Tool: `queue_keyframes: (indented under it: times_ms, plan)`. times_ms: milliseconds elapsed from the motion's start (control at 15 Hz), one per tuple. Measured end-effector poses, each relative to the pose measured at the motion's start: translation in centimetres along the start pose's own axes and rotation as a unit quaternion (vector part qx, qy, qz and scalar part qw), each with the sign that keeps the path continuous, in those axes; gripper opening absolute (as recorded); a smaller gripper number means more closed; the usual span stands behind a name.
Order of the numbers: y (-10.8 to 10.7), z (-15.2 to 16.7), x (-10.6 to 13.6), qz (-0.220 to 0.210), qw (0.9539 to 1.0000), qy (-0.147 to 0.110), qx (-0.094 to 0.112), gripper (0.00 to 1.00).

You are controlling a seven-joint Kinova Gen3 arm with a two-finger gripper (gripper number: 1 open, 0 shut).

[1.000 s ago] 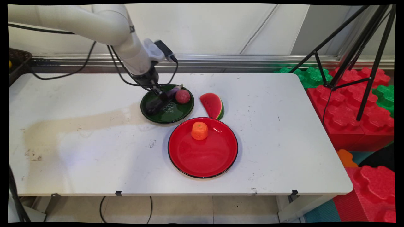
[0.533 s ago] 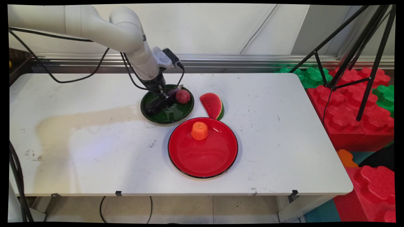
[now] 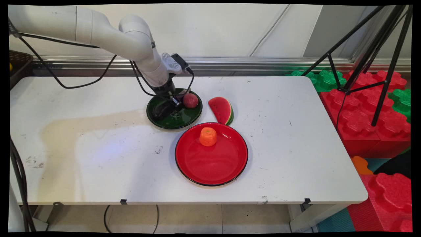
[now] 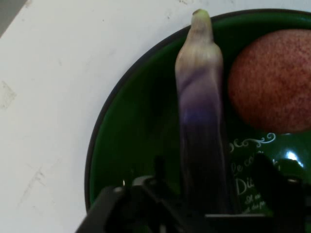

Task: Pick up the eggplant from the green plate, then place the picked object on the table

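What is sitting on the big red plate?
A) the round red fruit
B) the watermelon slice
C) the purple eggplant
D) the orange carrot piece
D: the orange carrot piece stands on the red plate; the watermelon slice lies on the table, and the eggplant and round red fruit are on the green plate.
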Motion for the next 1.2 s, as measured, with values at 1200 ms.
queue_keyframes:
  times_ms: [1200]
  plan:
    - [-0.7,-8.7,-0.2,-0.023,0.9962,0.051,0.066,0.00]
